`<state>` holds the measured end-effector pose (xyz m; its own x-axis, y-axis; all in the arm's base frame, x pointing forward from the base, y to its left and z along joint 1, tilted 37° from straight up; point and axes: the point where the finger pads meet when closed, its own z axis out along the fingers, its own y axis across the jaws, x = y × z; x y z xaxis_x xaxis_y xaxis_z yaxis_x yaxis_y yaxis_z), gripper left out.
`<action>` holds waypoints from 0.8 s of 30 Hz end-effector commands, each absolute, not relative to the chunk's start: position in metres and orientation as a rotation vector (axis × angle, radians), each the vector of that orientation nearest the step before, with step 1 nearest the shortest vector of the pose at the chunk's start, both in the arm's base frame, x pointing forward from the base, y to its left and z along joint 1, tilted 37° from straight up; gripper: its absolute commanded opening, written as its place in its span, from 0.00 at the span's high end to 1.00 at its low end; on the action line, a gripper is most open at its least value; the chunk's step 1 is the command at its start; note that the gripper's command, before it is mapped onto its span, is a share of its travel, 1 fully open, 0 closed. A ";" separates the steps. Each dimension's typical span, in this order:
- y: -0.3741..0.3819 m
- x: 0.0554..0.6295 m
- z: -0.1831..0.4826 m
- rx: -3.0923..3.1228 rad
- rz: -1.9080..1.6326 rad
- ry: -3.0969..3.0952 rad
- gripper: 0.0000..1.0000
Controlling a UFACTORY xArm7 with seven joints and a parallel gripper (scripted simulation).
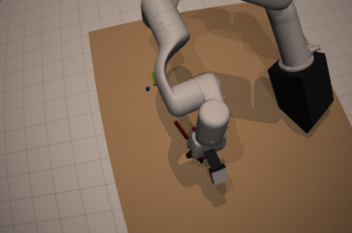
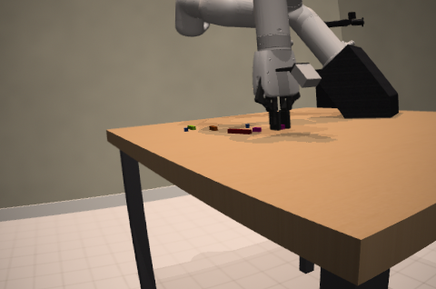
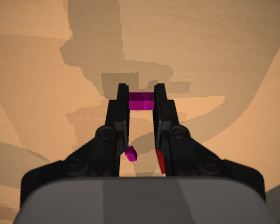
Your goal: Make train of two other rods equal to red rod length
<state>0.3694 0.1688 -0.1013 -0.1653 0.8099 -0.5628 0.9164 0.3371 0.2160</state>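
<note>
While clamped narrowly between the black fingers of the gripper [image 2: 280,125], magenta rod [image 3: 141,101] held crosswise at the fingertips, low over the table [image 2: 282,176]. Just beside the gripper: second magenta rod [image 2: 257,129], then red rod [image 2: 239,131] lying flat, end near that magenta piece. Farther along the surface: small blue rod [image 2: 247,125], orange rod [image 2: 213,127]. Farthest out: lime rod [image 1: 154,78] and another blue rod [image 1: 147,89], near each other, well apart from the gripper.
</note>
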 end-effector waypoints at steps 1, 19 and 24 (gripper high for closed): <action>0.171 0.369 -0.100 1.505 -0.226 2.010 0.85; 0.168 0.371 -0.105 1.505 -0.226 2.010 0.85; 0.166 0.373 -0.108 1.505 -0.226 2.010 0.85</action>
